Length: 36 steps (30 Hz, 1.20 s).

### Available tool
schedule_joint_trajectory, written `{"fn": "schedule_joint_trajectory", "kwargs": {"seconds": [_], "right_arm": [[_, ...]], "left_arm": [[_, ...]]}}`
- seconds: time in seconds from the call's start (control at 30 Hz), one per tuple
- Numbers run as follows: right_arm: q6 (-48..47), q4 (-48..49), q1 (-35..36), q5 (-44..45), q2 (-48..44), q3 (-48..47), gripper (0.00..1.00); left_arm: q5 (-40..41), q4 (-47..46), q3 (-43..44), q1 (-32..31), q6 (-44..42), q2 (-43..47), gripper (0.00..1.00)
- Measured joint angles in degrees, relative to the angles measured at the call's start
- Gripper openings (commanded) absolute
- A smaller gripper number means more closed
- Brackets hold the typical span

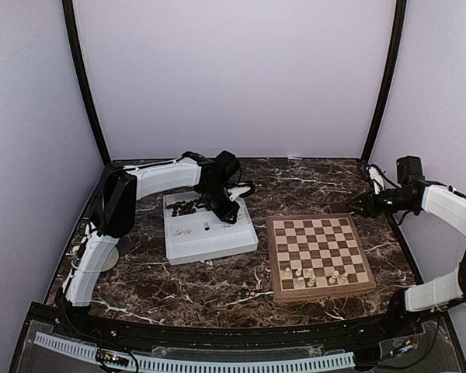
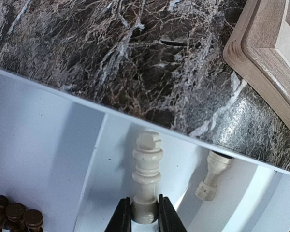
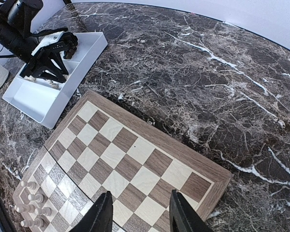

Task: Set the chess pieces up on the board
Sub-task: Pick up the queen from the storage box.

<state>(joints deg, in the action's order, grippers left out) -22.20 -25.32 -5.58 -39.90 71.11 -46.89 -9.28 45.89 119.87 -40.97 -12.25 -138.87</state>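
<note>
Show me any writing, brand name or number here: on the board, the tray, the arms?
None can be read. The board, the white tray, the cream chess piece, the left arm and the right arm all look plain; the board's border shows no letters or numbers.

Marble table point(image 1: 295, 186), board point(image 1: 320, 233), white tray point(image 1: 217, 252)

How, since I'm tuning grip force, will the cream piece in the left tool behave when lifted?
The cream piece is probably rigid and light: small, turned. The left tool pinches only its base, so the tall body may tilt. Its smooth round profile could slip, or roll if dropped.
</note>
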Motion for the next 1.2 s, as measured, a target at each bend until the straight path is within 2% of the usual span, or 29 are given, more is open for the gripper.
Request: {"fn": "schedule_joint_trajectory", "kwargs": {"seconds": [0.03, 0.13, 0.2, 0.47, 0.77, 0.97, 1.2], "right_arm": [[0.02, 0.00, 0.00, 0.00, 0.00, 0.00, 0.41], [0.07, 0.00, 0.00, -0.20, 0.00, 0.00, 0.41], [0.11, 0.00, 0.02, -0.26, 0.00, 0.00, 0.41], [0.24, 0.00, 0.52, -0.28, -0.52, 0.00, 0.41], [0.15, -2.73, 4.24, -0.39, -0.35, -4.42, 0.41], [0.46, -6.12, 10.38, -2.97, 5.86, -15.82, 0.43], [3.48, -10.51, 19.04, -7.85, 17.38, -29.14, 0.49]], "left_arm": [[0.39, 0.04, 0.00, -0.09, -0.04, 0.00, 0.13], [1.38, 0.07, 0.00, -0.09, -0.02, 0.00, 0.22], [1.81, 0.07, 0.00, -0.09, 0.02, 0.00, 0.23], [3.10, 0.09, 0.00, -0.09, 0.85, 0.00, 0.07], [4.00, 0.70, -0.57, -0.17, 2.51, 1.09, 0.05], [3.76, -0.94, -6.80, -0.09, 3.58, 10.82, 0.05], [-3.30, -12.96, -19.34, -0.09, 5.77, 27.65, 0.07]]}}
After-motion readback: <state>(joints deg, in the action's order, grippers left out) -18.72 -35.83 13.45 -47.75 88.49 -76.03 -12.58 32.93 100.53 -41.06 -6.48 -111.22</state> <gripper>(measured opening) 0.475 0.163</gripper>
